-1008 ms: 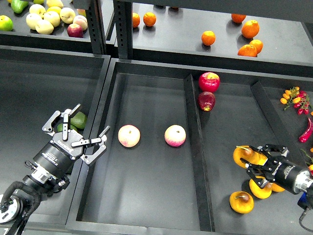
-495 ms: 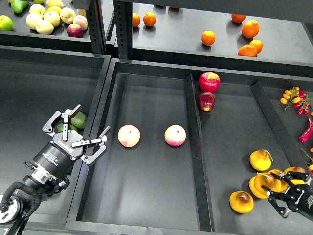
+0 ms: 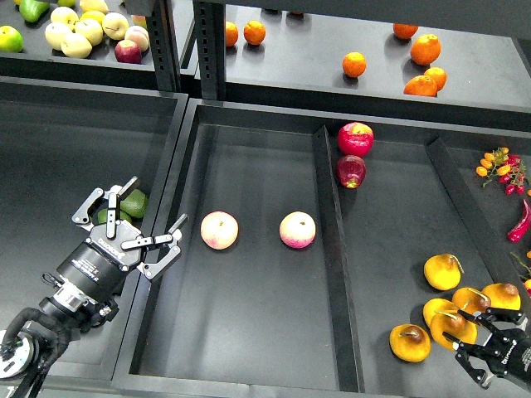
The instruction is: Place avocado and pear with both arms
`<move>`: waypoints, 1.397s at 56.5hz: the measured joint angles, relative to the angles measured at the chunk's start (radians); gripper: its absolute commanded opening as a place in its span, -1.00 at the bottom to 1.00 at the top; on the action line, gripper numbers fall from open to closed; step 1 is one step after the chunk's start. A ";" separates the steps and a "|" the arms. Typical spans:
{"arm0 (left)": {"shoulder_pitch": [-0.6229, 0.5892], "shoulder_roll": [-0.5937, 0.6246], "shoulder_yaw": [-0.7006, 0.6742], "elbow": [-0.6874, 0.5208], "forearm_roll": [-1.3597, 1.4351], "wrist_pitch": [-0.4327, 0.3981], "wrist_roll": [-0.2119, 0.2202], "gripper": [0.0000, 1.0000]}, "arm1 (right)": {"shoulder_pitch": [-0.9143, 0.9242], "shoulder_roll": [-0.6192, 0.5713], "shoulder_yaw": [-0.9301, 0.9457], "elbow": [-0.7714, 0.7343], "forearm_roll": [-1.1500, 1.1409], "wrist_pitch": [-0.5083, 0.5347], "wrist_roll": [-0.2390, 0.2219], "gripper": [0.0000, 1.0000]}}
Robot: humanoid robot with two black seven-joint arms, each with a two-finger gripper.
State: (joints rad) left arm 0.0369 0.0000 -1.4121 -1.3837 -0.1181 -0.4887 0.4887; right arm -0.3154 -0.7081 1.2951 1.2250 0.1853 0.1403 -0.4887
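My left gripper [image 3: 156, 201] is open and empty at the right edge of the left bin. Just behind its fingers lie two avocados: a lighter olive one [image 3: 134, 201] and a darker green avocado [image 3: 102, 215], mostly hidden by a finger. Several orange-yellow pears lie in the right compartment. One pear [image 3: 442, 271] lies alone and another [image 3: 410, 342] lies near the front. My right gripper [image 3: 465, 338] is nearly closed at the bottom right corner. Its fingers overlap a pile of pears [image 3: 469, 299], and it grips one of them.
Two pink-yellow peaches [image 3: 219, 230] [image 3: 297, 230] lie in the middle compartment. Two red apples [image 3: 354, 138] sit at the back of the right compartment. Oranges [image 3: 424, 48] and pale apples [image 3: 87, 31] are on the back shelf. Chillies and small tomatoes [image 3: 500, 166] are at the far right.
My right gripper kept hold of a pear and carried it down and right to the corner. That pear is still held in the gripper. The left arm has not moved.
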 measured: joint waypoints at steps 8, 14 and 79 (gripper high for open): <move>0.000 0.000 0.001 0.000 0.000 0.000 0.000 0.99 | -0.002 0.001 0.000 -0.009 -0.004 0.001 0.000 -0.55; 0.000 0.000 0.005 0.000 0.000 0.000 0.000 0.99 | 0.005 0.005 0.002 -0.024 -0.006 0.001 0.000 -0.49; 0.000 0.000 0.015 0.000 0.000 0.000 0.000 0.99 | 0.046 0.082 0.001 -0.173 -0.041 0.015 0.000 0.59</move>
State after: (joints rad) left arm 0.0368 0.0000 -1.3974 -1.3837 -0.1181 -0.4887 0.4887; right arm -0.2690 -0.6259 1.2963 1.0520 0.1441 0.1549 -0.4887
